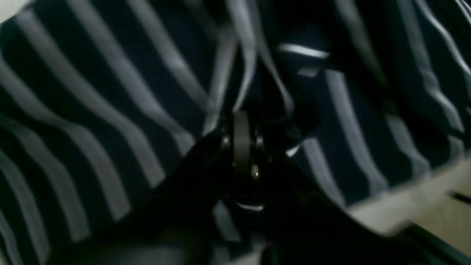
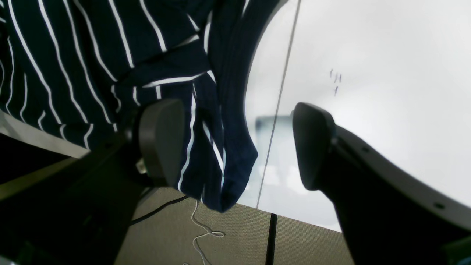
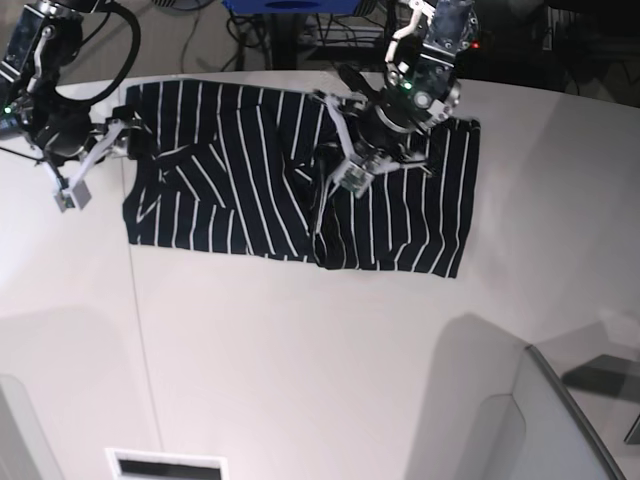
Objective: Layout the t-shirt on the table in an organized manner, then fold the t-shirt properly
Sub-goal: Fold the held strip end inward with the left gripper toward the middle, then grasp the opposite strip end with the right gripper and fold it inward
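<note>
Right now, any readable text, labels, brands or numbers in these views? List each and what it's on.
No legible text in any view.
Small dark marks on the table, right wrist view: too small to read, may only be scuffs.
White patch on the t-shirt, left wrist view: blurred, nothing readable; may be a label or just a stripe.
Base view: nothing printed on the t-shirt beyond its stripes.

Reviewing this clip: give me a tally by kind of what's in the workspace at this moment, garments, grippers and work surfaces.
Garments: 1, the t-shirt
Grippers: 2, the left gripper and the right gripper
Work surfaces: 1, the table
Total: 4
</note>
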